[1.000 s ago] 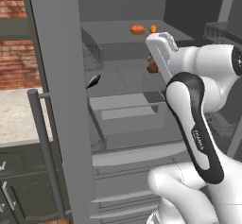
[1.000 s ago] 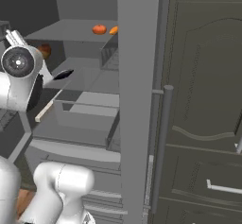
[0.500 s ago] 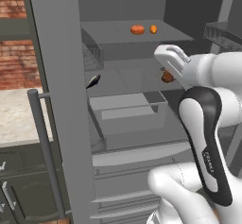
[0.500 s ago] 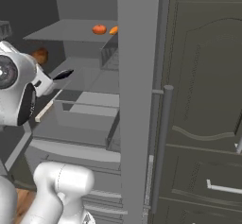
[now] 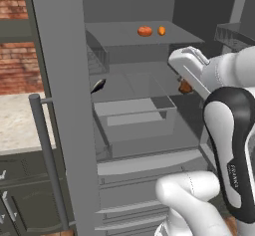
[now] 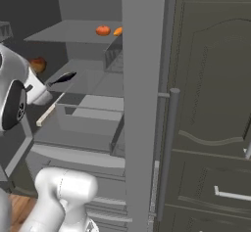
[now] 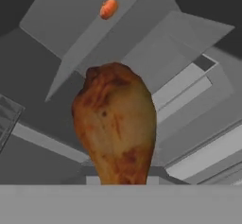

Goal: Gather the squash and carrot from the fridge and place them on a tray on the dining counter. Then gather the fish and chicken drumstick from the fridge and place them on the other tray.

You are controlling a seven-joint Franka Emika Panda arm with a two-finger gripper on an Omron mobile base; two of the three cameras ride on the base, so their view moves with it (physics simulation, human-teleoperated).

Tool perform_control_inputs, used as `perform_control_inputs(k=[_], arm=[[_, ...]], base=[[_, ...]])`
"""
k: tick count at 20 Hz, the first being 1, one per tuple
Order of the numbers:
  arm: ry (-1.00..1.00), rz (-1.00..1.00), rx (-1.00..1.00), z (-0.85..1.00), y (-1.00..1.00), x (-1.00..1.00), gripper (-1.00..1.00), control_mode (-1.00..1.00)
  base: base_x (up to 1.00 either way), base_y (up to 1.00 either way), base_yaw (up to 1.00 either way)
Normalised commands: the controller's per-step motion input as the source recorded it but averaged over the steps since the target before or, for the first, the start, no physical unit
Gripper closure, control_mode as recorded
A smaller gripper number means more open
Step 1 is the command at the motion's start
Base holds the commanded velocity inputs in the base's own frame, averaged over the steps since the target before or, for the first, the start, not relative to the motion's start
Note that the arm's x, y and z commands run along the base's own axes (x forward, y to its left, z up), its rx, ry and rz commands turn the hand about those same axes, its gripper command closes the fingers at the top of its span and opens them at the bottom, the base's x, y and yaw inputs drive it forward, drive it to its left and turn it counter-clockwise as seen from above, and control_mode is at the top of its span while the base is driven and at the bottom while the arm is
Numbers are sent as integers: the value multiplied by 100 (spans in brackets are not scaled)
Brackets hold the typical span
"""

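Observation:
The chicken drumstick, brown and glazed, stands large in the hand view, held from below. My gripper is shut on the drumstick at the right side of the open fridge, beside the middle shelf; the right base view has the drumstick at far left. A dark fish lies on the middle shelf at left, and is the fish in the right base view. On the top shelf sit a red-orange round thing and a smaller orange one. No tray is in view.
The fridge door stands open at left with a long handle. A clear drawer juts out under the middle shelf. Dark cabinets fill the right. A brick wall and pale counter lie at far left.
My hand has drawn the drumstick rightward and a little down in the left base view, away from the shelf's middle. The fish and the top-shelf things have stayed put.

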Motion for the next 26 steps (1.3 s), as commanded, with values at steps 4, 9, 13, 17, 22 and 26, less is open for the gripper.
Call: perform_control_inputs(k=[4,9,13,17,22,26], arm=[[17,6,1,-15,-6,-75,100,-100],[5,25,-8,-30,-12,-61,100,-100],[9,29,-28,-36,-14,-3,100,-100],[0,10,-9,0,1,-7,100,-100],[0,0,0,0,0,0,100,-100],[0,0,0,0,0,0,100,-100]], base=[[0,0,0],[0,0,0],[0,0,0],[0,0,0],[0,0,0],[0,0,0]])
